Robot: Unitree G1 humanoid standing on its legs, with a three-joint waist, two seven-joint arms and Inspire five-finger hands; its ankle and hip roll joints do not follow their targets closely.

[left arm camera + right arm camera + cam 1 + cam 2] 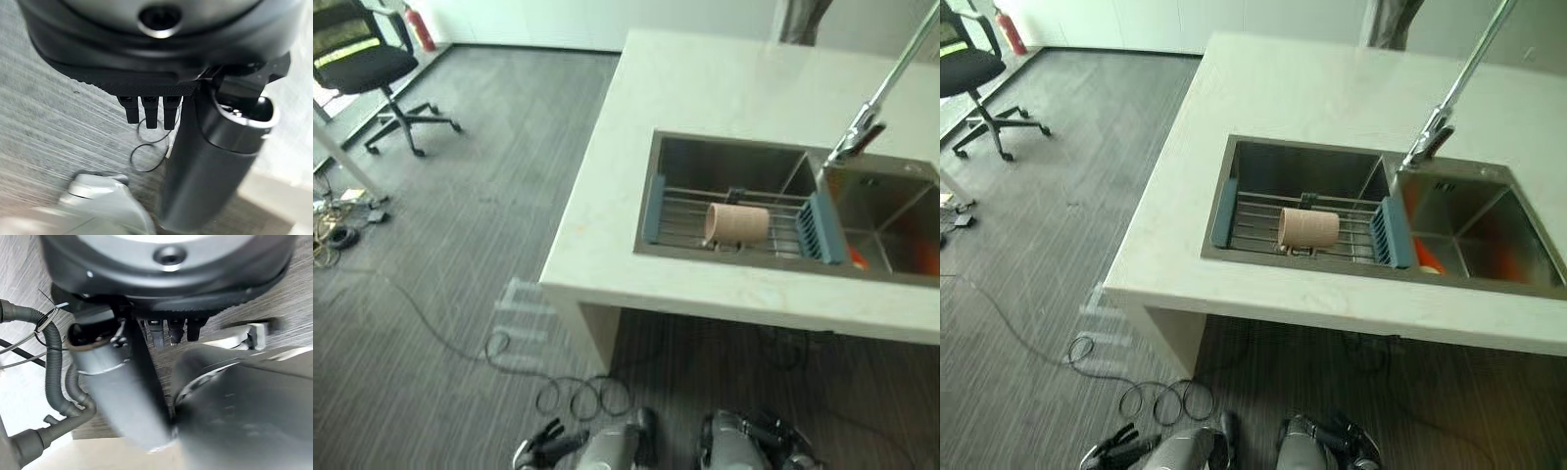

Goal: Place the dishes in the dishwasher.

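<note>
Both hands, left hand (546, 443) and right hand (781, 439), are hanging relaxed and empty below the sink (656, 186); reaching up for the cup (737, 223) comes next.

My arms were silver-grey, rounded shells; my dark left hand (546, 443) was black plastic, as was my dark right hand (781, 439); a round recessed screw sat in each wrist housing.

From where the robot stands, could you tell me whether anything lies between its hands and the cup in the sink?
Yes: the counter's front edge and the sink wall. Both robot hands, left and right, hang low below the counter, while the cup lies on its side on the rack in the sink. Nothing covers the cup from above.
</note>
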